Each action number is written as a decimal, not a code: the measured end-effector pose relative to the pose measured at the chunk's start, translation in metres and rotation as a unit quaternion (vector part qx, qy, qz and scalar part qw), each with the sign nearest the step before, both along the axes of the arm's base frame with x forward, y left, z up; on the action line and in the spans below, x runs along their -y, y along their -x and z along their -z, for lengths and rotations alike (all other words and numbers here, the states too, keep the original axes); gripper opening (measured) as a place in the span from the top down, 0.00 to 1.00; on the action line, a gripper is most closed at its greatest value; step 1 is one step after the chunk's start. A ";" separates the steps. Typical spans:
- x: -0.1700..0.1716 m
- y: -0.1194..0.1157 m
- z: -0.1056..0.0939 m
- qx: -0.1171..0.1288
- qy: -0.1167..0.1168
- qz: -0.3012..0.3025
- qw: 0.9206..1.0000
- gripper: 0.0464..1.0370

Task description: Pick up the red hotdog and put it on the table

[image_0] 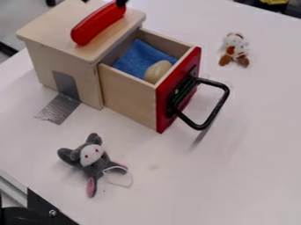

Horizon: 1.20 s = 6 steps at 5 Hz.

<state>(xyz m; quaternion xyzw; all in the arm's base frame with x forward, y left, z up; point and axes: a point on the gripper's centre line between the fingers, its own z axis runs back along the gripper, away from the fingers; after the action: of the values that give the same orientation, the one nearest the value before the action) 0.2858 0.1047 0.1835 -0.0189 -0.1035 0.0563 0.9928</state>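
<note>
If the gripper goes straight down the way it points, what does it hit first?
Probably the red hotdog, lying on the wooden box below the gripper, though depth is unclear at the top edge.

The hotdog is being seen over the box, a cloth and item in its drawer. On the tabletop, a mouse is being seen before the box, another toy right of the drawer.
</note>
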 end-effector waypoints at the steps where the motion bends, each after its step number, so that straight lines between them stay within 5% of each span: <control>1: -0.018 -0.008 0.002 -0.018 -0.026 0.001 1.000 0.04; 2: -0.029 -0.012 0.014 -0.041 -0.044 0.005 0.998 0.04; 3: -0.037 -0.016 0.043 -0.083 -0.041 0.005 0.996 0.04; 5: -0.041 -0.016 0.072 -0.119 -0.040 0.001 0.992 0.07; 6: -0.038 -0.016 0.077 -0.110 -0.030 -0.002 0.994 0.35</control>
<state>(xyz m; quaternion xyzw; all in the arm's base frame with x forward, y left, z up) 0.3022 0.1425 0.1066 0.0178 0.0042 0.0566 0.9982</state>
